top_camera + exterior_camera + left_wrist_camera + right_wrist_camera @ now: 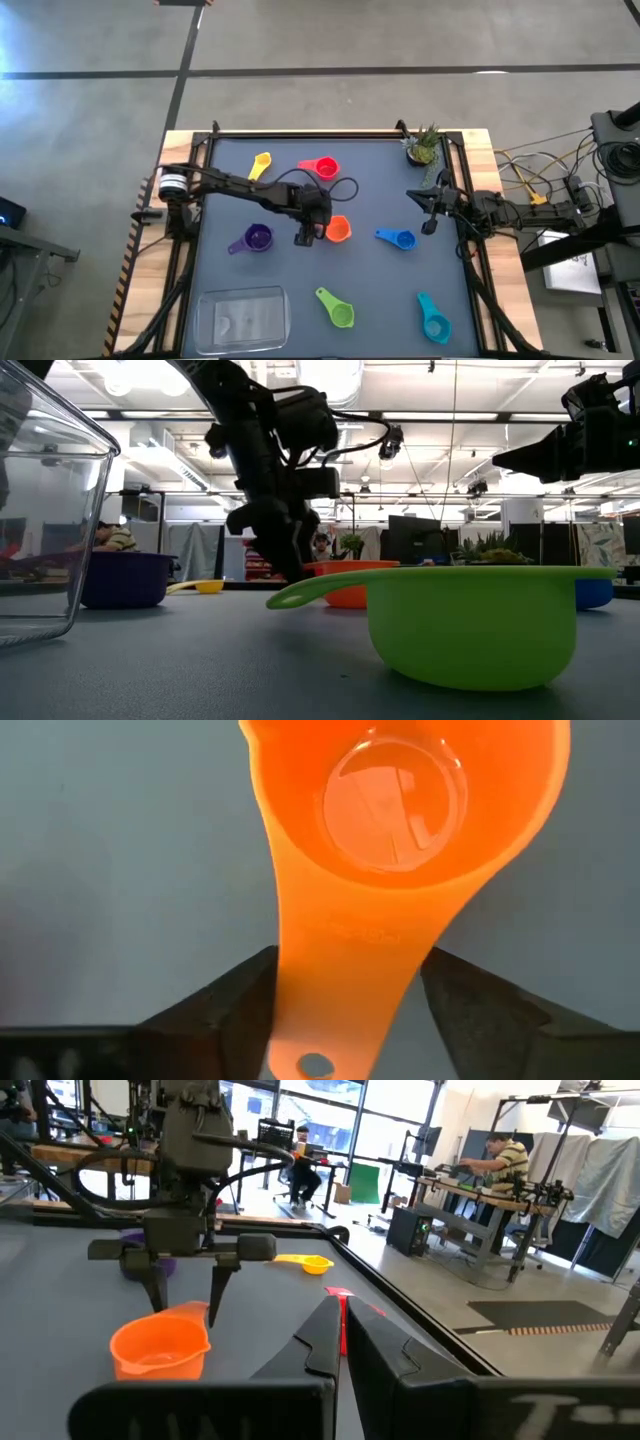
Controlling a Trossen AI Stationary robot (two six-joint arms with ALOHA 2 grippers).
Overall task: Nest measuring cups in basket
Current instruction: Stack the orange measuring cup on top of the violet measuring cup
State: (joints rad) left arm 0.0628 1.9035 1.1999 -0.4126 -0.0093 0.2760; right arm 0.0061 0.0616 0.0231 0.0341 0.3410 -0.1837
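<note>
I note the basket [243, 320] holds no cups; the left gripper [306, 236], fingers spread, straddles the orange cup's [339, 230] handle ungripped.

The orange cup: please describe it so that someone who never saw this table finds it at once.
Look near the middle of the dark table, where the left gripper reaches in. The orange cup sits right beside it, its handle between the open fingers. It is the only orange cup; the red cup lies farther back.
</note>
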